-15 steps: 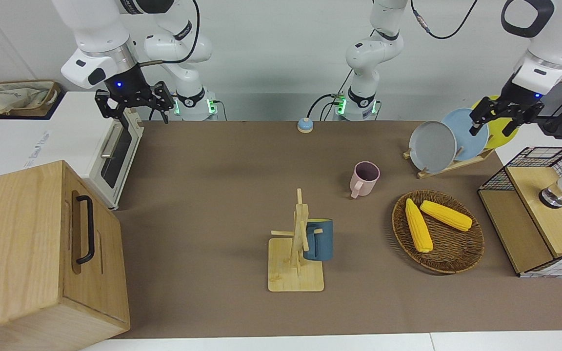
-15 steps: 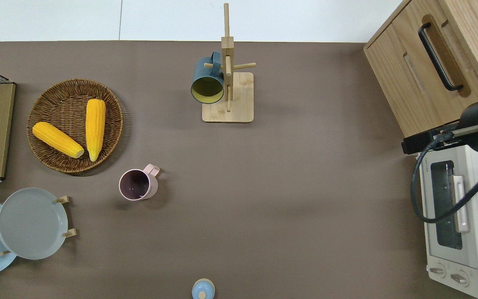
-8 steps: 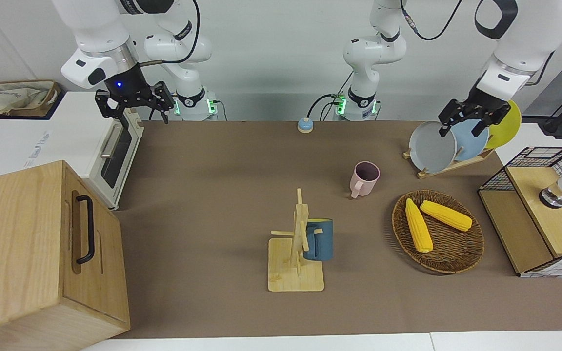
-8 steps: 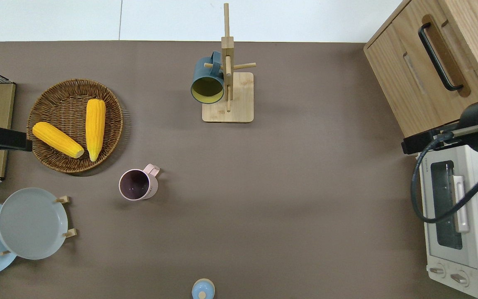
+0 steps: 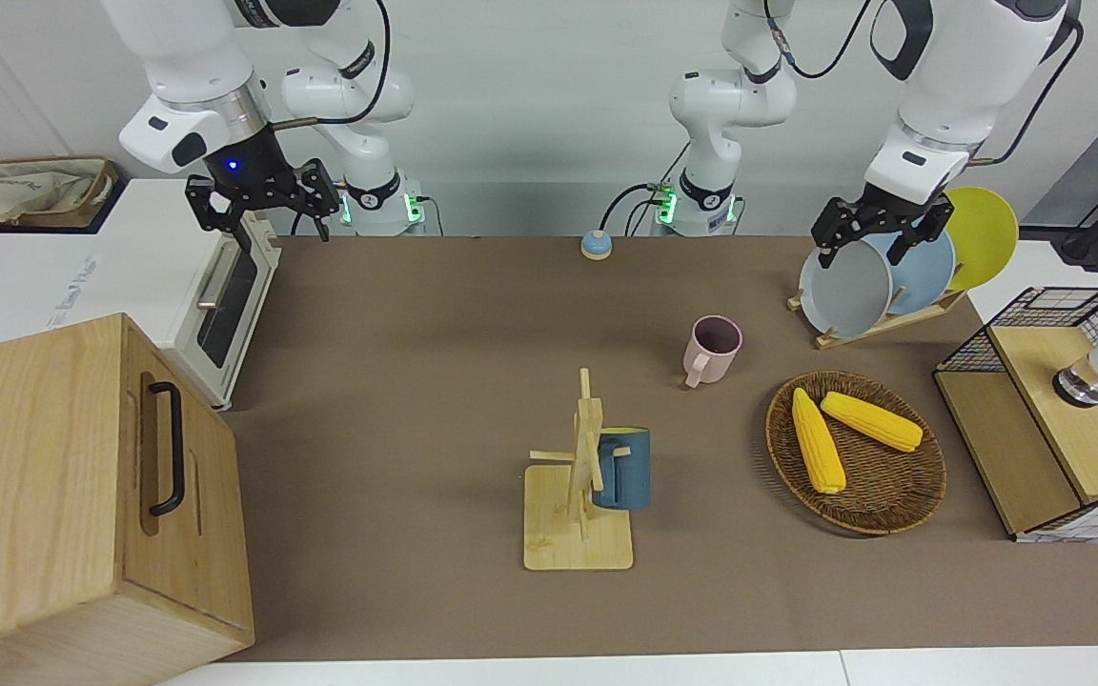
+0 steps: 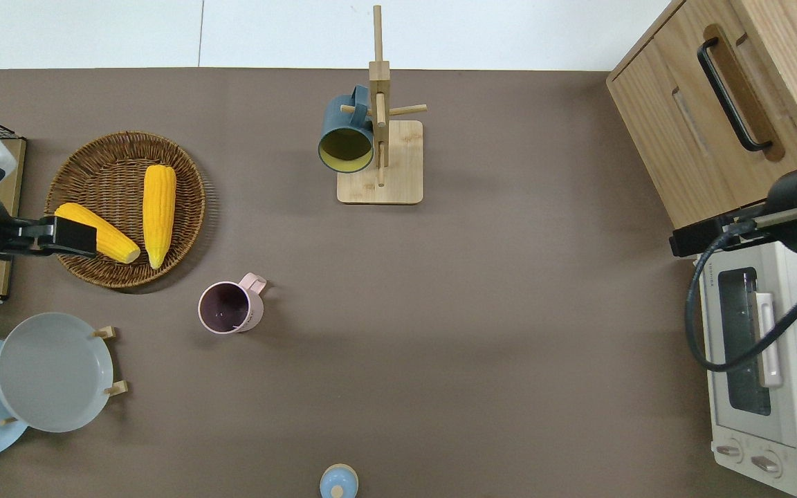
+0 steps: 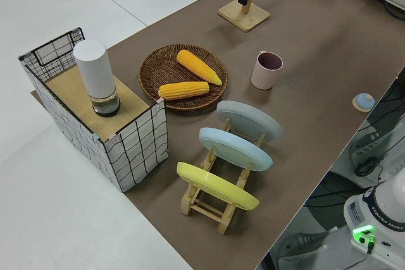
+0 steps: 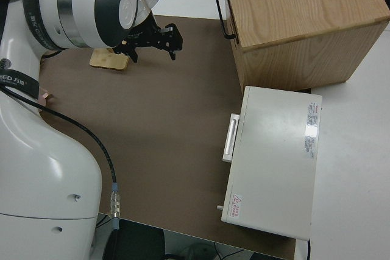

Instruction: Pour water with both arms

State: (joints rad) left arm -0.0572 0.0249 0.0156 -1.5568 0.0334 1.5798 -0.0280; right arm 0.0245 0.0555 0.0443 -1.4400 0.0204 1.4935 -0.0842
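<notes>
With jaws released and empty, the left gripper [image 6: 70,236] is carried over the wicker basket [image 6: 184,183] of corn, so a cob could be clipped on descent toward the pink mug [image 6: 227,308]. The right gripper [image 5: 261,202], also spread empty, is parked. The table [image 6: 509,311] is covered in brown matting, edged by a toaster oven [image 6: 762,373] and wooden cabinet [image 6: 675,131].

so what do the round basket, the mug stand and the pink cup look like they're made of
The round basket looks like woven wicker: brown strands in a visible weave. The mug stand looks like pale bare wood or bamboo, with grain on its flat base. The pink cup is matte and smooth; it may be plastic or ceramic, and the look leaves that open.
</notes>
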